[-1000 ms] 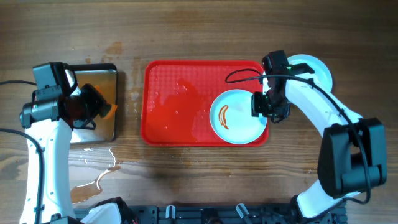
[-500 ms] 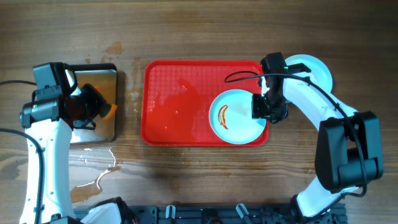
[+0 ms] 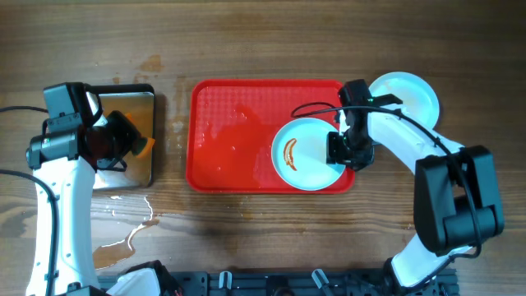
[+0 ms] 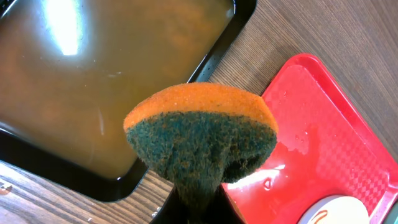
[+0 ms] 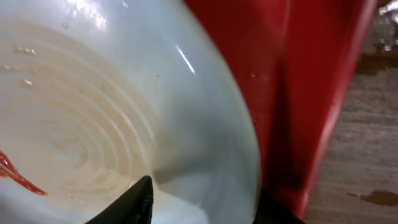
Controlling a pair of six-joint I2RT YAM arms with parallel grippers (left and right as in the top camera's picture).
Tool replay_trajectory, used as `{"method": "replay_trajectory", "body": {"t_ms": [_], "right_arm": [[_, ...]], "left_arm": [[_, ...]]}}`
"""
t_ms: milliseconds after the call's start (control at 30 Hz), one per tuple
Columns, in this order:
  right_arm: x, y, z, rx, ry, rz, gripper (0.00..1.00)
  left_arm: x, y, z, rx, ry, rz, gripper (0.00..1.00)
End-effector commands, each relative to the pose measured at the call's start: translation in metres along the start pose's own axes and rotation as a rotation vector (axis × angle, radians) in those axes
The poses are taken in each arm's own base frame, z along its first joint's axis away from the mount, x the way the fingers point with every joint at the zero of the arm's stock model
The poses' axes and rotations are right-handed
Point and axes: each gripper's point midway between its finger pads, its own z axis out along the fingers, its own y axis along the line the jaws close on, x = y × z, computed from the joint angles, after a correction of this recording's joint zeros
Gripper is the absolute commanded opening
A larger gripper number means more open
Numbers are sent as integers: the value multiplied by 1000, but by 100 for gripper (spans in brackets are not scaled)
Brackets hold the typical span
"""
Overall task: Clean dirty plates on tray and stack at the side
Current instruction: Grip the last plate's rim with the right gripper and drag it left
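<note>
This looks like a robotics lab bench set up as a dishwashing station, not a working kitchen. A white left arm [image 3: 53, 205] and right arm [image 3: 411, 140] stand at a wood-grain table [image 3: 246, 49]. A loose black cable [image 3: 316, 105] loops over the right one, and a black rail [image 3: 271, 284] runs along the near edge. The props are few: a red tray [image 3: 230, 131], a sauce-streaked plate [image 3: 300, 160], a pan [image 3: 144, 168] of murky water, an orange-and-green sponge [image 4: 199, 137] and a puddle [image 3: 123, 242]. The room beyond is out of frame, so the lab reading is likely, not certain.

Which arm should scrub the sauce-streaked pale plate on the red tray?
Left, likely: the left gripper clamps the orange-green sponge; the right gripper straddles the round pale plate at its rim.
</note>
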Motion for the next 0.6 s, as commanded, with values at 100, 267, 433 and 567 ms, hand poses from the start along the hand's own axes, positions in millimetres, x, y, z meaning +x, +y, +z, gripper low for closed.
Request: {"method": "replay_trajectory", "body": {"t_ms": [100,267,433,567], "right_arm": [[-3,41,7,-102,-15,-41,31],[-18,66,1,-133,-87,-79,30],[-30,81,1,-168,-141,-34,28],[-27,101,13,-191,-134,-64,34]], "left_arm": [[-2,-3,-5,20,-14,20,4],[3,-14,-6,80,16,21,4],[10,-24,-6,113,39,40,4],[18,-34,-4,126,54,81,4]]}}
